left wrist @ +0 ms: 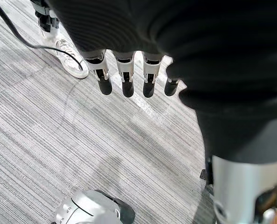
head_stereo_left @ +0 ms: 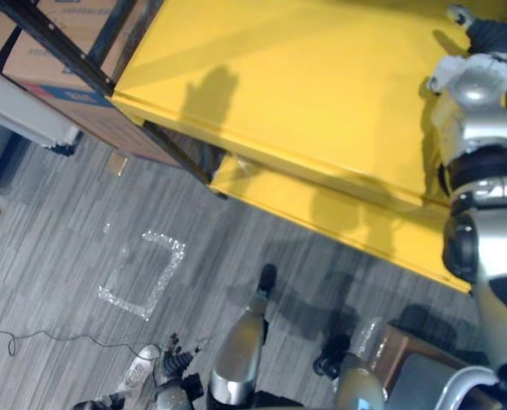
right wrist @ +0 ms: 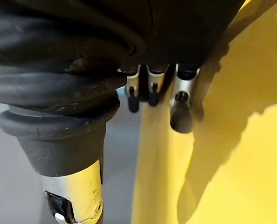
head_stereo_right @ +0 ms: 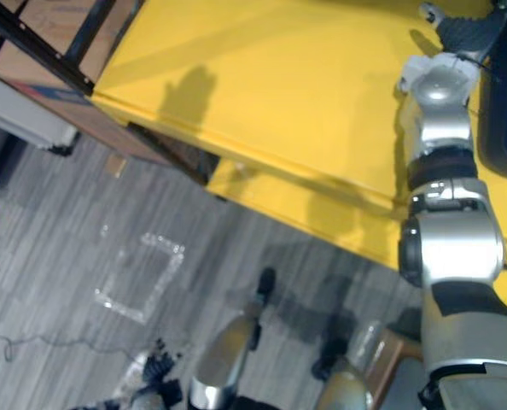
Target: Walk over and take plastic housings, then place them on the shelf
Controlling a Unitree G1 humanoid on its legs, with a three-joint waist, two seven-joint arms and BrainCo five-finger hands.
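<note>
A broad yellow shelf (head_stereo_left: pixel 305 85) fills the upper part of the eye views, with a lower yellow level (head_stereo_left: pixel 322 209) in front of it. My right hand (head_stereo_left: pixel 484 30) is raised over the shelf's far right; its fingers (right wrist: pixel 180 109) hang relaxed above the yellow surface and hold nothing. A dark flat object (head_stereo_right: pixel 503 102), cut off by the right edge, lies on the shelf beside that arm; I cannot tell whether it is a plastic housing. My left hand (head_stereo_left: pixel 172 359) hangs well above the floor, its fingers (left wrist: pixel 124 79) straight and empty.
Cardboard boxes (head_stereo_left: pixel 57 51) sit in a dark-framed rack at the upper left, with a grey unit (head_stereo_left: pixel 23 111) beside it. A square of clear tape (head_stereo_left: pixel 142 273) marks the grey carpet. A person's white shoe (left wrist: pixel 71 65) stands near my left hand. A brown box (head_stereo_left: pixel 407 354) sits lower right.
</note>
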